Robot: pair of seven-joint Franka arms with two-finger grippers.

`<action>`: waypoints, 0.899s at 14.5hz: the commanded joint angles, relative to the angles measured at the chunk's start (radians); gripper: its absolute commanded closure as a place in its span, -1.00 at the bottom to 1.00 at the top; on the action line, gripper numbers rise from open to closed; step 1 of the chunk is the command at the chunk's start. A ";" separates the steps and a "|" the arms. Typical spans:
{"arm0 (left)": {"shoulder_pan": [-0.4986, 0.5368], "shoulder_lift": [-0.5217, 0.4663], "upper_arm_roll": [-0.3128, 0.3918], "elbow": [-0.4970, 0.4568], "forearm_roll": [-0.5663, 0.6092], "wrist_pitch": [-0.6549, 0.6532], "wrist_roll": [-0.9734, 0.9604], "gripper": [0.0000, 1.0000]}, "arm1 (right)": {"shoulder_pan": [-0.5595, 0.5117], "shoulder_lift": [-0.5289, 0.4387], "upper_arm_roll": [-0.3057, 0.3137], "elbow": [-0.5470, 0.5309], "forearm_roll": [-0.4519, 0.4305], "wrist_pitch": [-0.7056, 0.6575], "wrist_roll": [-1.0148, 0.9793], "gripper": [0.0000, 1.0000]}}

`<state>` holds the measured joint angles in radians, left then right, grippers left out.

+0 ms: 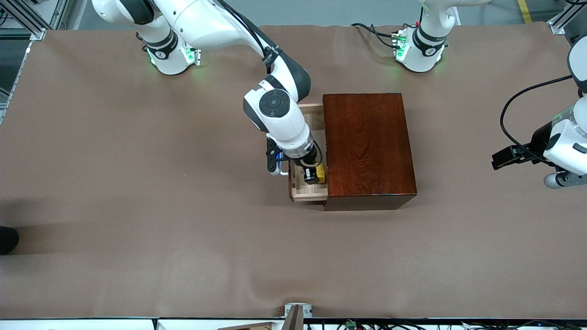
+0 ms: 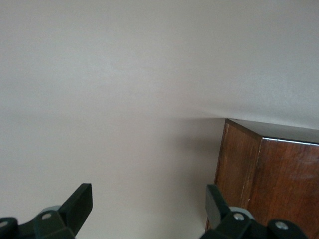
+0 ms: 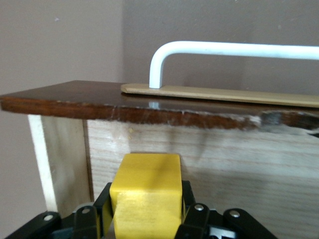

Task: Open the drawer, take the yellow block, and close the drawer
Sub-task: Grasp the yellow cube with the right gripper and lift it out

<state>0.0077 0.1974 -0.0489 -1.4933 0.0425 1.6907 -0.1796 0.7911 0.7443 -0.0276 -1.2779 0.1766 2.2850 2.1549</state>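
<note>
- The drawer [image 1: 308, 153] stands pulled out of the dark wooden box [image 1: 368, 146], toward the right arm's end of the bench [image 1: 137, 206]; its pale interior is exposed.
- The yellow block [image 1: 320, 173] sits inside the drawer, in the corner nearest the front camera and close against the box face.
- The right gripper [image 1: 314, 175] is down in that corner and clenched on the yellow block; the right wrist view shows the cube [image 3: 145, 191] seated squarely between the dark fingers [image 3: 188, 206], with the drawer front and its white handle [image 3: 224, 52] just above.
- The left gripper [image 2: 148, 205] hangs released over bare bench near the box's corner, at the left arm's end; that arm waits.
- Judgement: the step in hand is lifting the block out. The grasp looks centred, so a straight vertical rise is advised.
- Risk, judged: drawer wall and box face both lie close to the block. Any sideways drift before the cube clears the rim could knock it loose or drag the drawer.
- Recommendation: clear the rim fully before travelling, then set or keep the block aside before the drawer is pushed shut by its front.
</note>
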 commanded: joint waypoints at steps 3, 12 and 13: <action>0.011 -0.030 -0.009 -0.016 -0.023 -0.008 0.011 -1.00 | -0.073 -0.035 0.018 0.173 0.058 -0.338 -0.038 0.79; 0.008 -0.140 -0.029 -0.024 -0.078 -0.132 0.000 -1.00 | -0.377 -0.270 -0.002 0.093 0.057 -0.762 -0.931 0.80; 0.005 -0.144 -0.031 -0.024 -0.081 -0.137 0.000 -1.00 | -0.413 -0.308 -0.002 0.034 0.019 -0.757 -1.051 0.80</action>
<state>0.0066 0.0958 -0.0736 -1.4933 -0.0096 1.5784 -0.1798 0.4437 0.5261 -0.0469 -1.1158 0.2520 1.5263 1.3023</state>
